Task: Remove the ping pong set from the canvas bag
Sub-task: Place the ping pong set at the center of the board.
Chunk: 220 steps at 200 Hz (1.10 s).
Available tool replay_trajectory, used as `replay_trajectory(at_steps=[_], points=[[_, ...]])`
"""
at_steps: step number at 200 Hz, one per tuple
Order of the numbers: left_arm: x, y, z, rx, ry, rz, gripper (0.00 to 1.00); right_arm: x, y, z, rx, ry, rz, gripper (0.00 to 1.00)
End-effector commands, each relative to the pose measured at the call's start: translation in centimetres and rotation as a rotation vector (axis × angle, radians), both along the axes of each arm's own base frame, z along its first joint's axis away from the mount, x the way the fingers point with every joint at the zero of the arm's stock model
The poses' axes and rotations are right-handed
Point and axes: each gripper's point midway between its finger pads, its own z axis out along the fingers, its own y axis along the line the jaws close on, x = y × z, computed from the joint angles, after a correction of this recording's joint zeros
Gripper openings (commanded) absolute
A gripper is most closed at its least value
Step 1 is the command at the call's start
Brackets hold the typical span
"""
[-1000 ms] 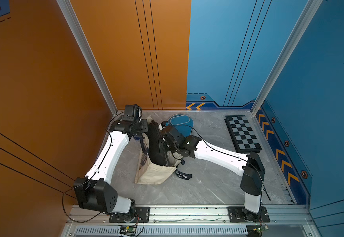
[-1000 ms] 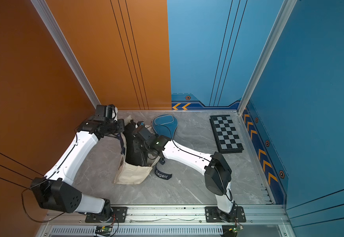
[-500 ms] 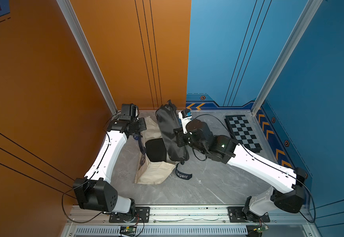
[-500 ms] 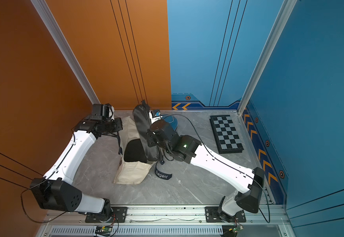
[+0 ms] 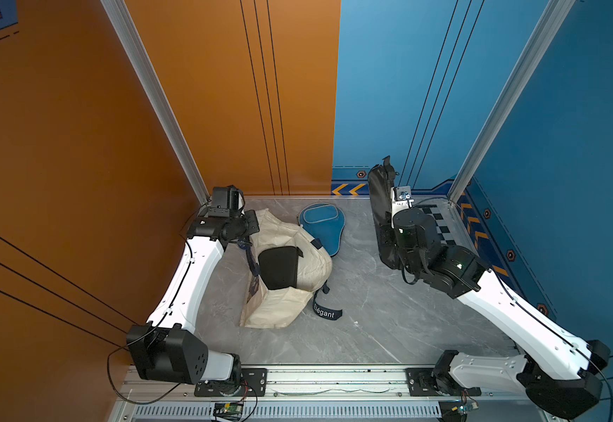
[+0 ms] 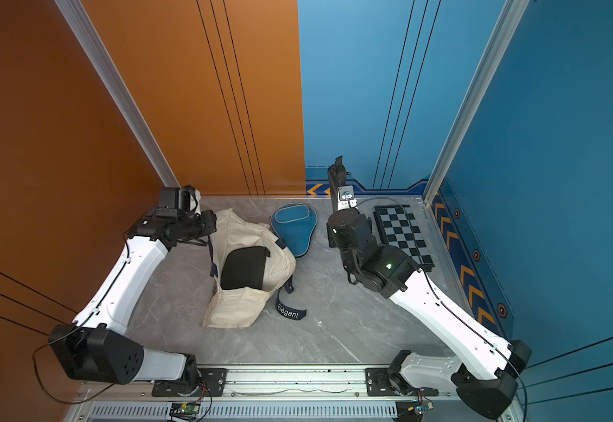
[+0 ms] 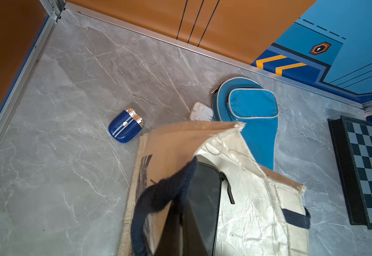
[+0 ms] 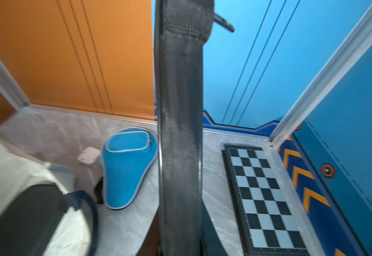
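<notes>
Although its own wrist hides the fingers in both top views, the right gripper (image 5: 389, 239) is clamped on a black paddle case (image 5: 378, 204). It holds the case upright in the air, well apart from the canvas bag (image 5: 279, 310). The right arm covers half of the chessboard (image 6: 403, 234). The bag lies slumped on the grey surface (image 5: 371, 310) with a second black case (image 5: 281, 266) sticking out of its open mouth. The left gripper (image 5: 249, 234) is closed on the navy strap (image 5: 251, 257), though its fingers are hard to pick out against the dark wrist. A blue paddle case (image 5: 321, 226) lies just behind the bag.

From the left wrist, the gripper is cut off. The strap loops up, blurred, past the frame's edge. The bag's rim partly covers a white earphone box (image 7: 200, 112), and a small blue striped case (image 7: 126, 127) sits nearby.

From the right wrist, the picture is smeared. The held case fills the middle and its lower end is cut off, so the grip itself is unseen.
</notes>
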Motion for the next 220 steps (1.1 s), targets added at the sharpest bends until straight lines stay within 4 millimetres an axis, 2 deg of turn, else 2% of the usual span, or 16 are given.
replay_trajectory(at_steps=[1,30,58,86,90,92,95,117,131,134,139,181,187,220], points=[[0.2,-0.1,2.2,-0.042,-0.093,-0.004,0.0,3.0,-0.7,-3.1,-0.24,0.043,-0.109,0.1],[-0.3,-0.2,2.7,-0.057,-0.119,-0.012,0.0,7.1,1.5,-7.5,-0.522,0.117,-0.18,0.09],[-0.6,-0.5,3.2,-0.086,-0.146,-0.022,0.0,11.3,3.6,-13.3,-0.772,0.212,-0.202,0.09],[-0.9,-0.7,3.4,-0.102,-0.157,-0.032,0.0,13.1,4.1,-18.5,-0.8,0.298,-0.167,0.09],[-0.9,-0.7,3.4,-0.103,-0.157,-0.033,0.0,13.2,4.1,-18.6,-0.798,0.299,-0.167,0.09],[-0.9,-0.8,3.4,-0.105,-0.157,-0.034,0.0,13.3,4.1,-19.7,-0.817,0.317,-0.165,0.09],[-0.9,-0.8,3.4,-0.105,-0.159,-0.035,0.0,13.5,4.1,-20.4,-0.828,0.328,-0.165,0.09],[-0.9,-0.8,3.0,-0.108,-0.152,-0.037,0.0,13.9,3.9,-23.3,-0.869,0.374,-0.154,0.09],[-0.7,-0.8,2.7,-0.11,-0.145,-0.037,0.0,14.1,4.2,-24.7,-0.878,0.39,-0.143,0.09],[-0.7,-0.8,2.6,-0.109,-0.143,-0.036,0.0,14.7,3.1,-24.9,-0.878,0.404,-0.163,0.09],[-0.7,-0.8,2.5,-0.109,-0.141,-0.036,0.0,15.0,2.7,-25.5,-0.887,0.417,-0.168,0.11],[-0.6,-0.5,2.2,-0.11,-0.138,-0.028,0.0,16.5,2.6,-27.4,-0.931,0.451,-0.153,0.14],[-0.6,-0.4,2.2,-0.11,-0.138,-0.026,0.0,17.2,2.8,-26.7,-0.911,0.434,-0.159,0.15],[-0.4,-0.5,1.8,-0.118,-0.13,-0.027,0.0,18.7,2.0,-27.4,-0.899,0.45,-0.166,0.19]])
